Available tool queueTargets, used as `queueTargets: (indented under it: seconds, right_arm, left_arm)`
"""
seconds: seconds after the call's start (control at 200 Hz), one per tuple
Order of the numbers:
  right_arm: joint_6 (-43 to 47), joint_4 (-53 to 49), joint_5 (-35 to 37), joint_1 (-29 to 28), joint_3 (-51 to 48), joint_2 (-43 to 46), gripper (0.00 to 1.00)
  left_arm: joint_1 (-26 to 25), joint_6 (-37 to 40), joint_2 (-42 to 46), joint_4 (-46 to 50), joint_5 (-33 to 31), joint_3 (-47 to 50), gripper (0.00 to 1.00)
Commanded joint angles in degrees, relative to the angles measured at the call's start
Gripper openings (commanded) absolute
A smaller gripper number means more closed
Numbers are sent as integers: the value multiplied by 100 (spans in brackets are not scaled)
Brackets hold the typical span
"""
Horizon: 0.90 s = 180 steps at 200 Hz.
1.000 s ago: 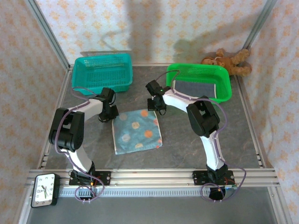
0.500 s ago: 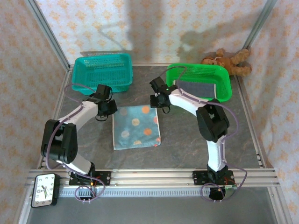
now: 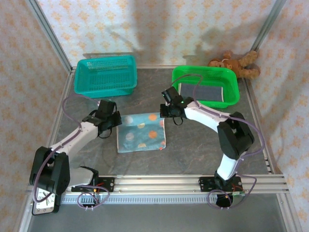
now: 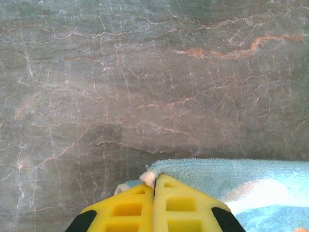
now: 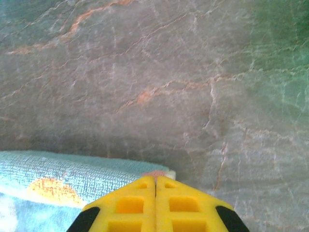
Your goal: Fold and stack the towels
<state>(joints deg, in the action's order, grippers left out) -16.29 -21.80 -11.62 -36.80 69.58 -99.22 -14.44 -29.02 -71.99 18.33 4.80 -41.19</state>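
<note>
the dotted towel [image 3: 141, 132] hung with its far edge held up off the grey marbled table [image 3: 203, 150], to the near left of the green basket [image 3: 205, 71] and apart from it. it was teal with orange and pale dots.

the right gripper [image 3: 165, 112] sat at the towel's far corner, the one closest to the green basket. in the right wrist view its yellow fingers [image 5: 130, 203] were pressed together with no gap, and the towel's corner met their tips, so the jaws were closed on that corner.

the left gripper [image 3: 115, 121] sat at the other far corner, the one farther from the green basket. in the left wrist view its yellow fingers [image 4: 181, 205] were likewise pressed together, with a pale bit of towel corner pinched at their tips.

inside the green basket lay a flat dark grey cloth [image 3: 200, 92]. a teal basket [image 3: 104, 59] stood to the left of the green basket, well apart from it. a brown teddy bear [image 3: 236, 64] lay just behind the green basket's far right corner. a clock [image 3: 43, 200] lay far from the green basket, at the near left.
</note>
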Motion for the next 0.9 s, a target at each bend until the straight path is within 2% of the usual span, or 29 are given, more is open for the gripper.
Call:
queueTargets:
  seconds: [0.0, 0.44, 0.52, 0.55, 0.595, 0.681, 0.721, 0.766, 0.896]
  right_arm:
    - [-111, 229, 358, -181, -322, 428, 0]
    - [-428, 764, 809, -857, -1590, 1157, 0]
    - [-455, 873, 813, -937, -1812, 1273, 12]
    - [-472, 901, 802, -987, -1893, 1349, 14]
    - [-512, 930, 827, -1075, -2014, 1480, 20]
    - [-609, 827, 941, -1248, -2145, 1733, 42]
    - [-668, 734, 978, -1292, -2167, 1825, 49]
    - [-751, 596, 1009, -1312, -2168, 1913, 50]
    - [-909, 214, 1098, -1312, -2031, 1956, 48]
  left_arm:
    - [-83, -127, 327, -165, -568, 347, 0]
    - [-536, -758, 1830, -351, -743, 1664, 0]
    - [-631, -856, 2079, -350, -693, 1839, 0]
    - [-663, -896, 2209, -318, -664, 1895, 10]
    - [-722, -972, 2431, -230, -610, 1954, 35]
    - [-917, -1213, 2941, 64, -600, 2069, 57]
    - [-999, -1365, 3189, 227, -575, 2095, 66]
    - [-1059, -1540, 3423, 451, -558, 2118, 72]
    - [-1079, -1896, 3885, 1043, -505, 2053, 70]
